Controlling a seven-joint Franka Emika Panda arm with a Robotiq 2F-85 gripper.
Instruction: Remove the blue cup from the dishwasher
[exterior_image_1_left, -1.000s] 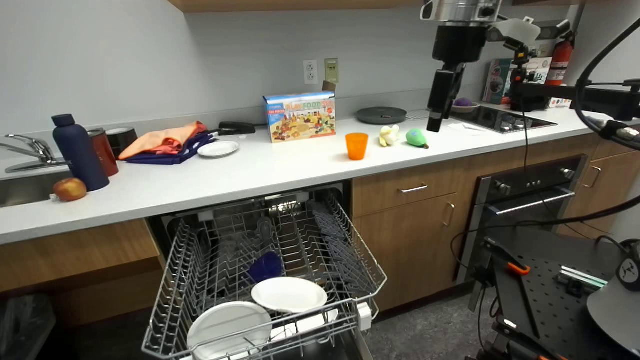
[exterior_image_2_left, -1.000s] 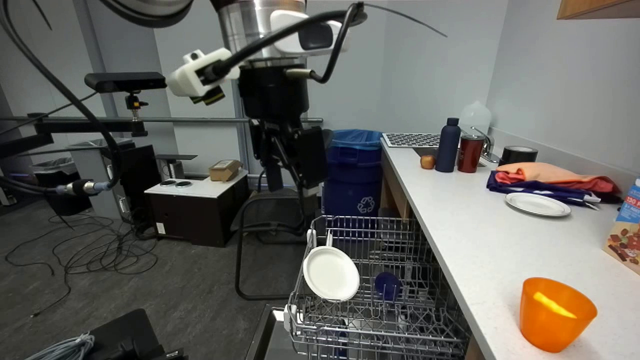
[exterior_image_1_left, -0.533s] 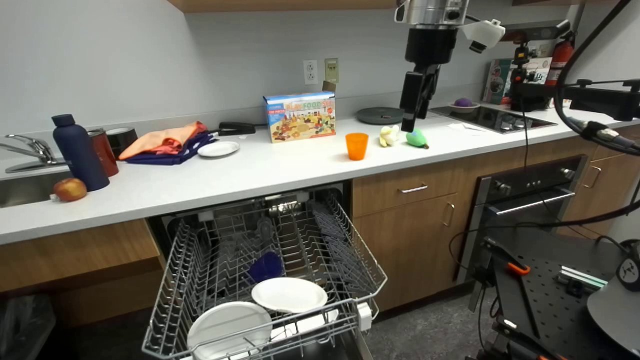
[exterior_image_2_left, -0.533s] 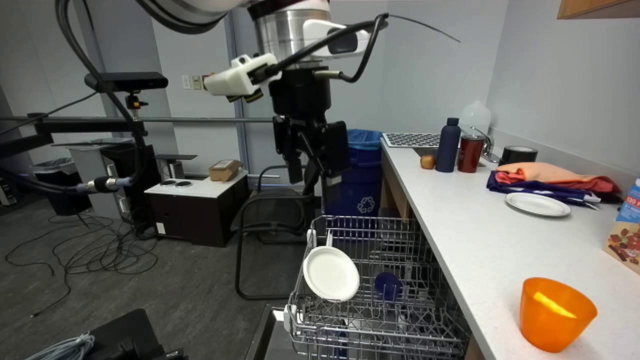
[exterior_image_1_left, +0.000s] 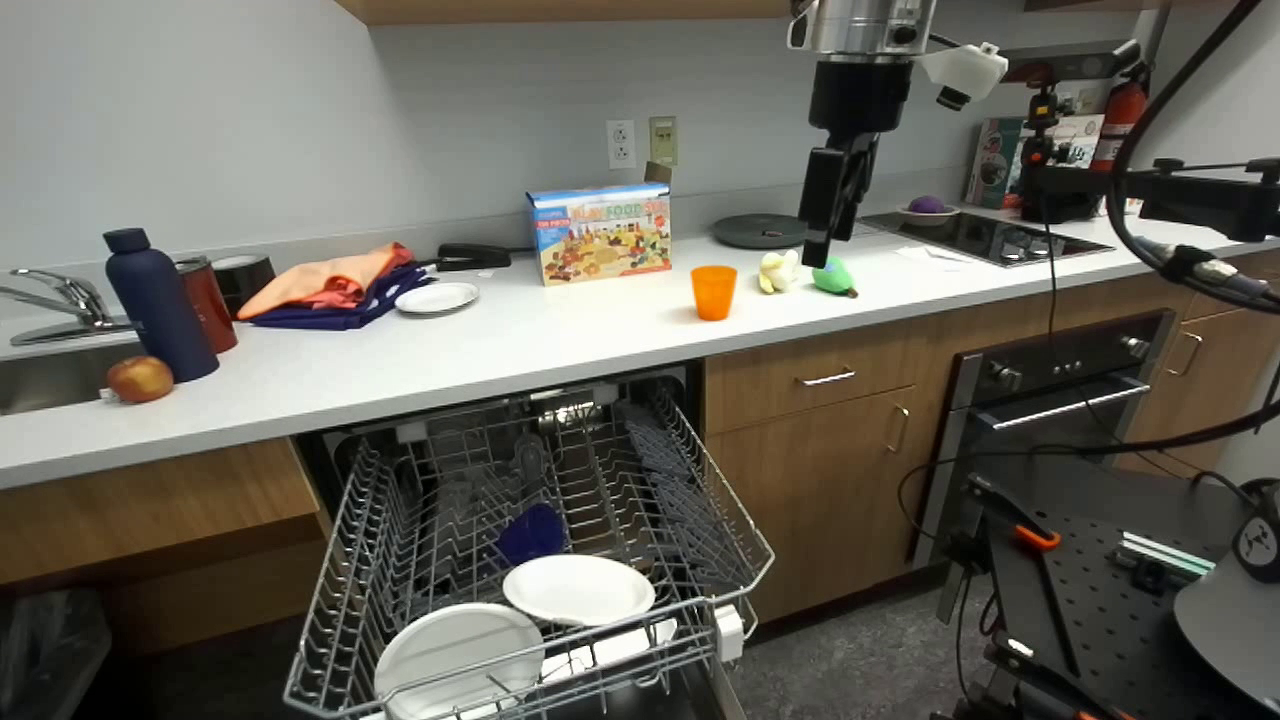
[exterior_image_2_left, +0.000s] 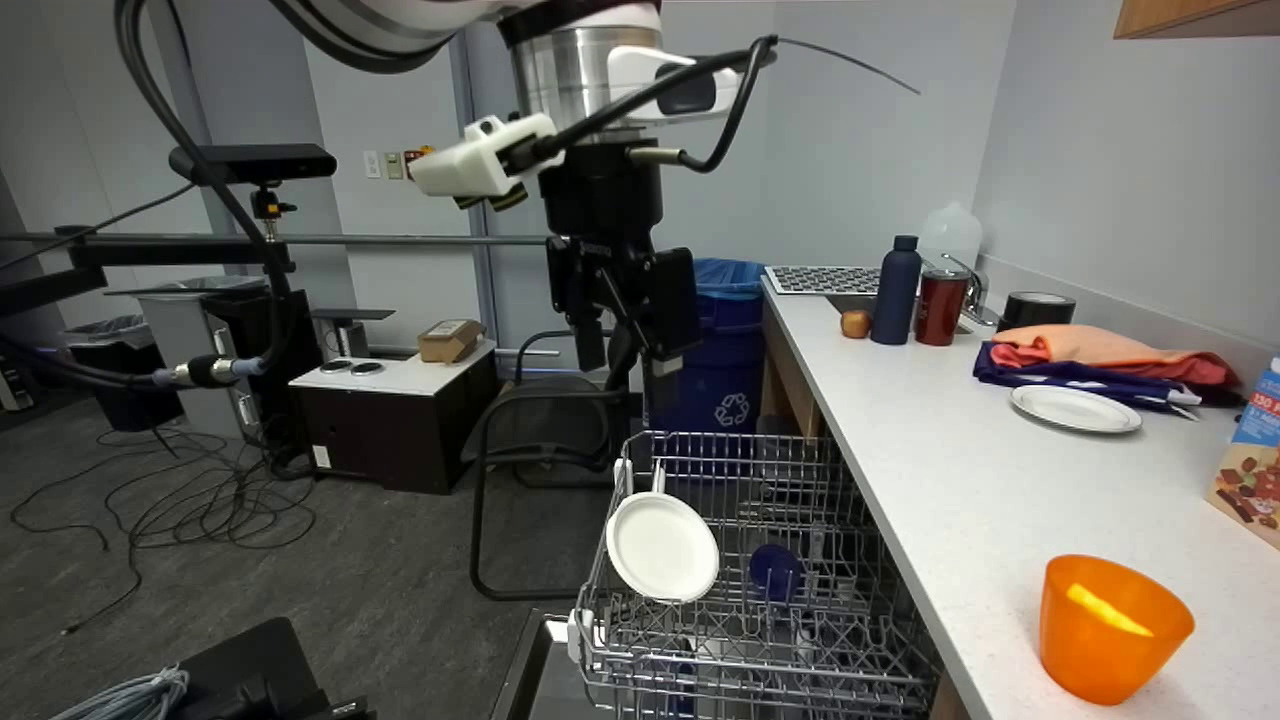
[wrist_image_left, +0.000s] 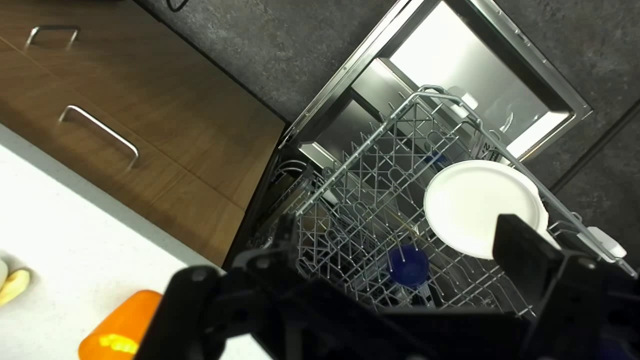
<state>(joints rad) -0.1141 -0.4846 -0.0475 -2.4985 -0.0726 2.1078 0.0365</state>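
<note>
I hold my end effector (exterior_image_2_left: 628, 358) spread wide, gripping nothing; in the dishwasher rack (exterior_image_1_left: 730, 632), the blue cup (wrist_image_left: 409, 266) sits beside a white plate (wrist_image_left: 477, 205), farther from the front edge.

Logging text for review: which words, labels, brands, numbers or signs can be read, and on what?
"PLAY FOOD SE", last letter unclear: box
"130": same box
Recycling symbol: blue bin
Too small or blurred to read: box's finer print; marks on the navy bottle and fire extinguisher; robot base emblem; lettering near the white plate, wrist view.
</note>
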